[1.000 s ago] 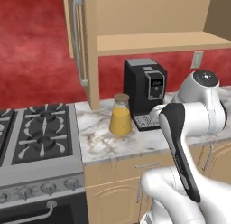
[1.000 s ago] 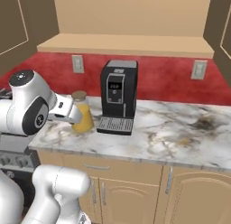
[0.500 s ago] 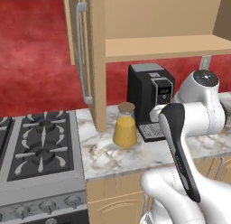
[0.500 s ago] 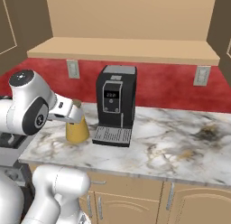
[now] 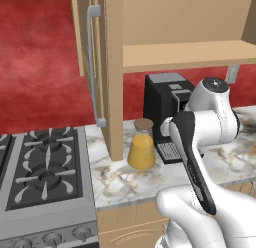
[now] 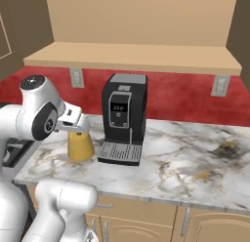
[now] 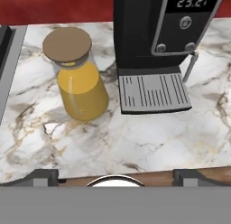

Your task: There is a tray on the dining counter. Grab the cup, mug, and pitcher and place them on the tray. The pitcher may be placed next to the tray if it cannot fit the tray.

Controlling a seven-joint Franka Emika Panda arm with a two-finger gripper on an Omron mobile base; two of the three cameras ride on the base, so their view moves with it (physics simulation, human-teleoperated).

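Observation:
The pitcher point(image 7: 81, 90), a clear cone-shaped carafe of orange liquid with a round tan lid, stands upright on a marble kitchen worktop, just left of a coffee machine. It appears too in the left base view point(image 5: 141, 149) and the right base view point(image 6: 80, 146). My gripper point(image 7: 117, 177) hovers above and in front of it, open wide, with nothing between its fingertips point(image 7: 43, 175). In the right base view the white hand point(image 6: 73, 120) hangs just over the pitcher's lid. The tray, cup, mug and dining counter are out of view.
A black coffee machine point(image 7: 153, 33) with a drip grille stands right beside the pitcher. A gas stove point(image 5: 45, 167) lies to the left. A tan wall cabinet point(image 5: 107, 67) and shelf point(image 6: 132, 55) hang over the worktop. Bare marble stretches to the right point(image 6: 195, 163).
The base has driven, so both base views have shifted: the pitcher and coffee machine now sit lower and larger. The gripper stays open.

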